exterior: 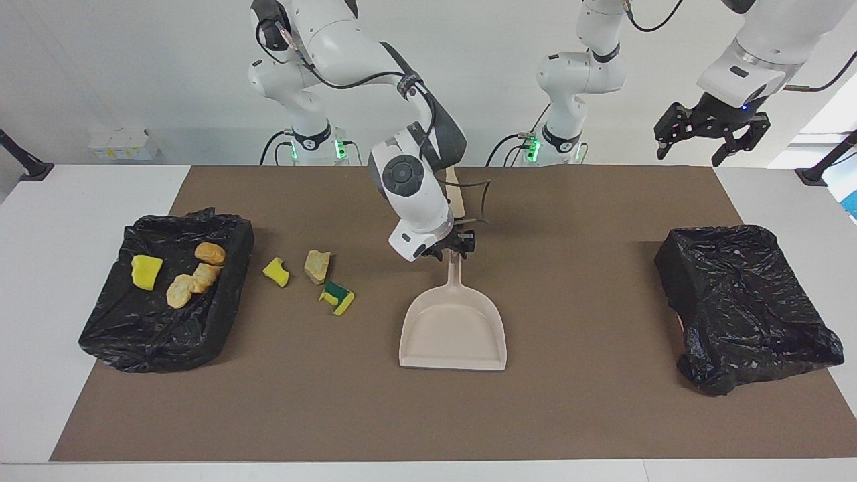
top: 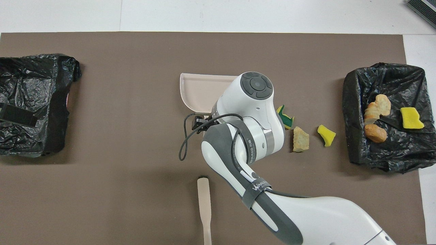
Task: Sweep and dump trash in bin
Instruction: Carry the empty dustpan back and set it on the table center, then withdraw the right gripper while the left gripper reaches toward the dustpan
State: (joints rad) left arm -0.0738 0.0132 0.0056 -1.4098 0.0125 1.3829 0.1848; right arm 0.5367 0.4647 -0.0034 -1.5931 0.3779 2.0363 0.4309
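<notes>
The beige dustpan (exterior: 454,331) lies flat mid-mat, its handle pointing at the robots. My right gripper (exterior: 457,249) is at the handle's end. Three trash scraps lie on the mat between the dustpan and the bin: a green-and-yellow sponge (exterior: 337,297) (top: 285,119), a tan chunk (exterior: 317,266) (top: 301,139) and a yellow piece (exterior: 276,272) (top: 326,135). The black-bagged bin (exterior: 224,288) (top: 354,102) at the right arm's end holds a yellow sponge (exterior: 146,272) and tan chunks (exterior: 209,253). My left gripper (exterior: 710,134) waits open in the air at the left arm's end.
A second black-bagged bin (exterior: 743,301) (top: 34,102) stands at the left arm's end of the mat. The beige brush (top: 203,200) lies nearer to the robots than the dustpan, mostly hidden by the right arm in the facing view.
</notes>
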